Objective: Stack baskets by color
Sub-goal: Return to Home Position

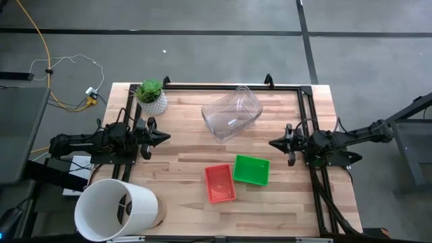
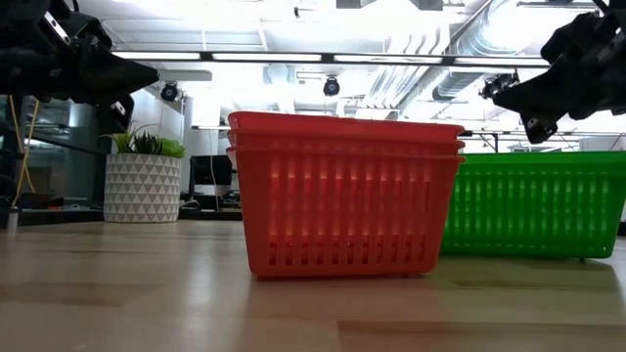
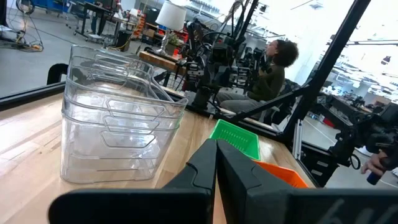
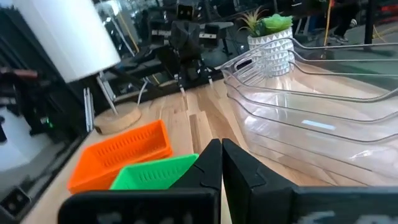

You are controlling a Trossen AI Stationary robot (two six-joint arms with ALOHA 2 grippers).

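Observation:
A stack of red baskets (image 1: 220, 182) stands on the wooden table near its front edge, with a green basket (image 1: 252, 169) right beside it on the right. In the low view the red stack (image 2: 342, 191) shows three nested rims; the green one (image 2: 533, 202) rests on its base behind it. My left gripper (image 1: 164, 137) hovers shut at the table's left side, pointing level toward the middle. My right gripper (image 1: 273, 143) hovers shut at the right side, pointing level toward the left. Neither holds anything.
Nested clear plastic bins (image 1: 231, 112) sit at the far middle. A potted plant (image 1: 151, 95) stands at the far left corner, and a lamp with a big white shade stands at the near left corner. A person (image 3: 273, 65) sits in the room beyond.

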